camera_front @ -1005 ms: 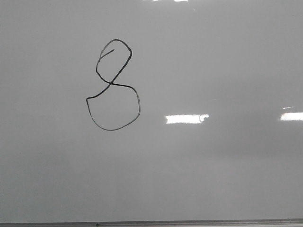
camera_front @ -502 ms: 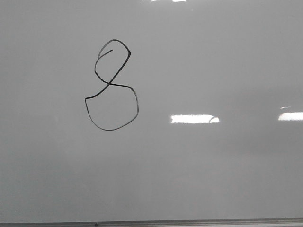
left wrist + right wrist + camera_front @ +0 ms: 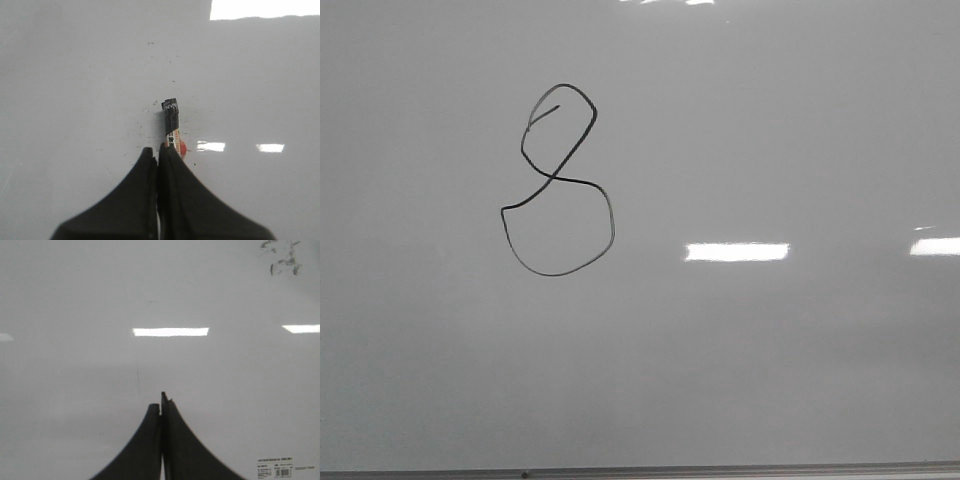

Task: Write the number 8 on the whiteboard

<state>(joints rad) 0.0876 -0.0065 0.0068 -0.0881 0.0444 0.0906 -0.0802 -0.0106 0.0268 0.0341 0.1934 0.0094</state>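
On the whiteboard (image 3: 770, 380), the number 8 (image 3: 558, 180) is closed, so keep the left gripper (image 3: 159, 152), clenched on the marker (image 3: 172, 126), clear of the ink.

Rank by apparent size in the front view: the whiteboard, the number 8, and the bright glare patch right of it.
1. The whiteboard, filling the view.
2. The number 8, its lower loop larger than its upper.
3. The glare patch, a short thin bar.

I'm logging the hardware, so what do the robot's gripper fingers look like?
Both the left gripper and the right gripper show matte black fingers, broad at the base and curving inward to narrow tips. No cables, labels or markings are visible on them.
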